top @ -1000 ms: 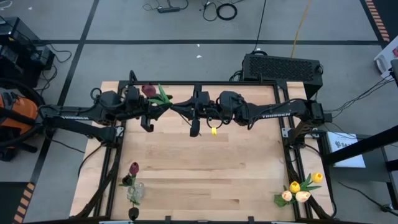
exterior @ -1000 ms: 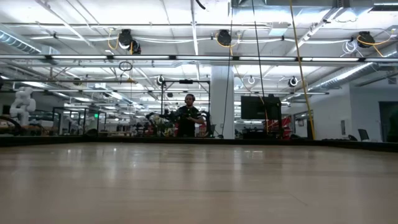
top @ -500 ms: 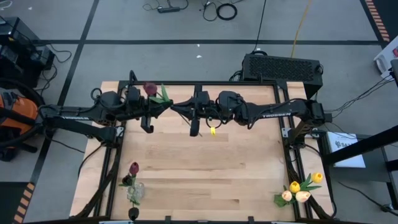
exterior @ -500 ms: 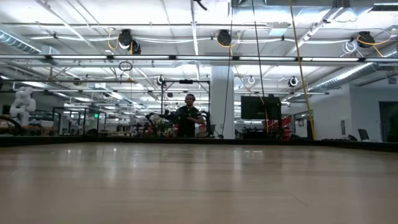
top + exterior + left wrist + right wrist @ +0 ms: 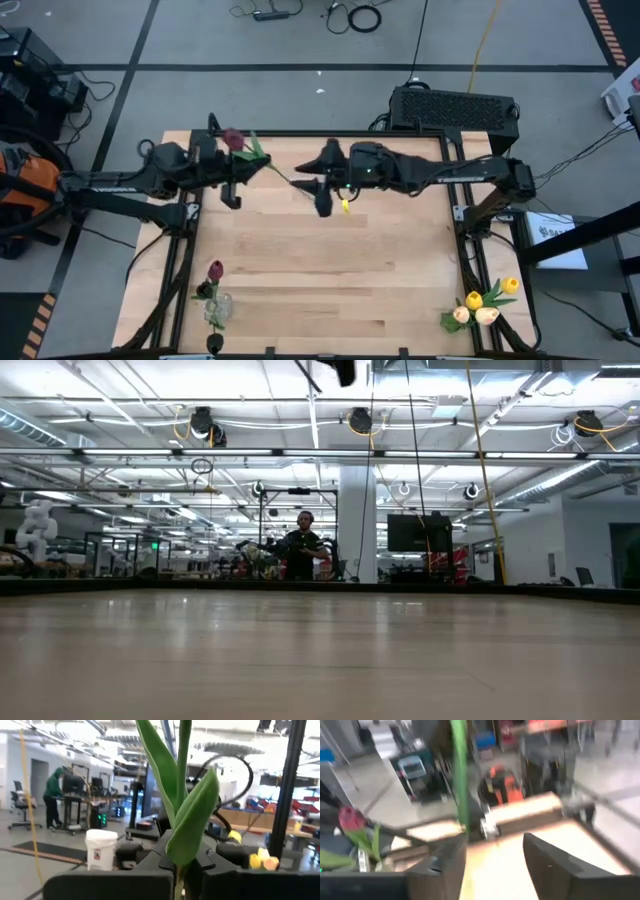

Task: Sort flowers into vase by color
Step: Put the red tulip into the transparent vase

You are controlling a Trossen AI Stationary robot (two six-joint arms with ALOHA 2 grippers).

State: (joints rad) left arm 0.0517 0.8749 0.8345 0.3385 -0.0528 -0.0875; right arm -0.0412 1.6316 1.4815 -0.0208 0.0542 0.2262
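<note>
One dark red tulip (image 5: 234,139) hangs above the table's (image 5: 320,260) far edge, its green stem running 3 o'clock from the left hand (image 5: 232,185), closed on it, toward the open right hand (image 5: 318,186).

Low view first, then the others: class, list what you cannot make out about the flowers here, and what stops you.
Low view: no flowers or vase show, only an arm part cut by the top edge.
High view: glass vase too small to count stems.
Left wrist view: red tulip head cut off by the top edge.
Right wrist view: blurred, so stem contact is unclear.
</note>
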